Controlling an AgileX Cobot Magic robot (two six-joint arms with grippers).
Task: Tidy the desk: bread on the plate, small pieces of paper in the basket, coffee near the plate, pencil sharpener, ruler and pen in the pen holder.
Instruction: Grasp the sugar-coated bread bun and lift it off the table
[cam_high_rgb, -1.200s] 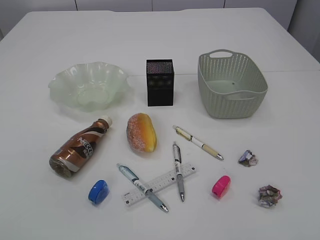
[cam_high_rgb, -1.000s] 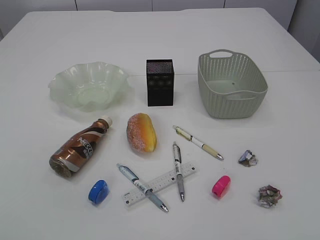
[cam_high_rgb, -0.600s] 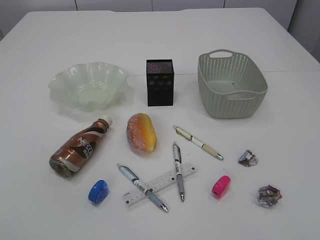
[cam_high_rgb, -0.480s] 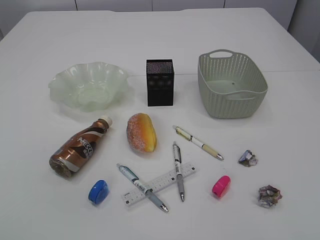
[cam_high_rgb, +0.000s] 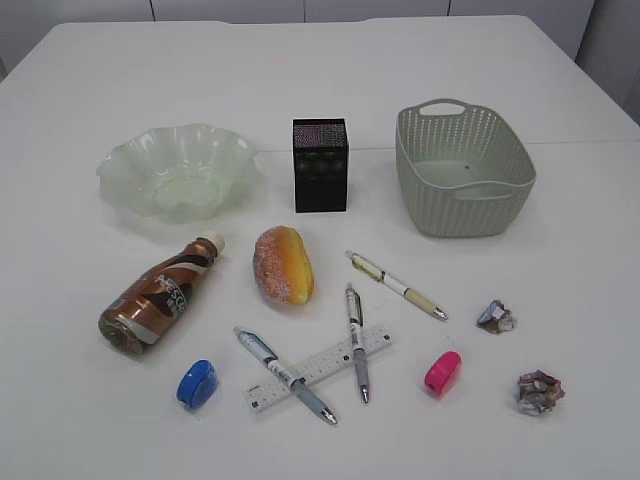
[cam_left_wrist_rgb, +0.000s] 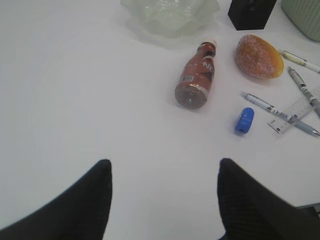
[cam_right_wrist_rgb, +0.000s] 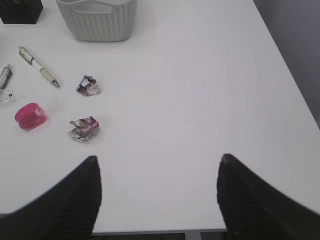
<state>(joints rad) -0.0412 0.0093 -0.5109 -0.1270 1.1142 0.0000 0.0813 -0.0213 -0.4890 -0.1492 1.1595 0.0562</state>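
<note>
So we've got three views here. The exterior view looks down at a slant from the near side of the table (cam_high_rgb: 90, 80), facing the far edge and taking in the whole spread. Our left wrist view hangs above the bare near-left part, facing far-right; it shares the coffee bottle (cam_left_wrist_rgb: 196, 76), bread (cam_left_wrist_rgb: 258, 56) and blue sharpener (cam_left_wrist_rgb: 245, 120) with the exterior one. Our right wrist view sits over the near-right edge, facing far-left, and shares the basket (cam_right_wrist_rgb: 97, 21), pink sharpener (cam_right_wrist_rgb: 31, 115) and both paper wads (cam_right_wrist_rgb: 84, 129). Both wrist views sit well back from the objects.
</note>
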